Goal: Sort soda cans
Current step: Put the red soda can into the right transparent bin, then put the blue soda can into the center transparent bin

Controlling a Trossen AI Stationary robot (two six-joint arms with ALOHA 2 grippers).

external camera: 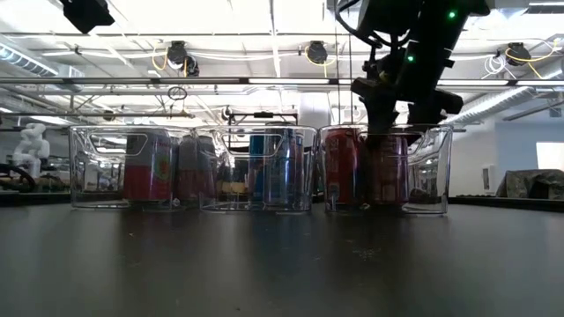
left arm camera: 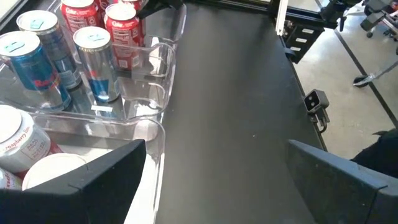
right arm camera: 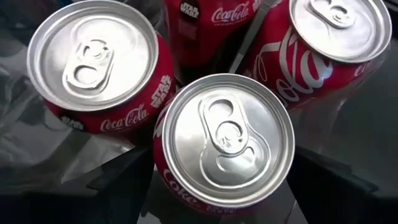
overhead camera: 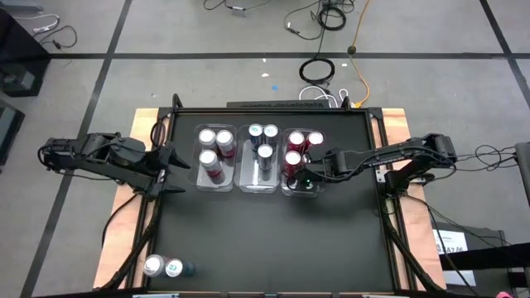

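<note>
Three clear bins stand in a row at the table's middle. The left bin holds pinkish-red cans, the middle bin silver-blue cans, and the right bin red cans. My right gripper reaches down into the near part of the right bin. It is open, with a finger on either side of an upright red can standing in the bin. My left gripper waits open, left of the bins. Two more cans stand at the table's near left corner.
The black table top lies bare between the bins and the near edge. Two red cans stand close beside the can under my right gripper. Cables lie on the floor beyond the far edge.
</note>
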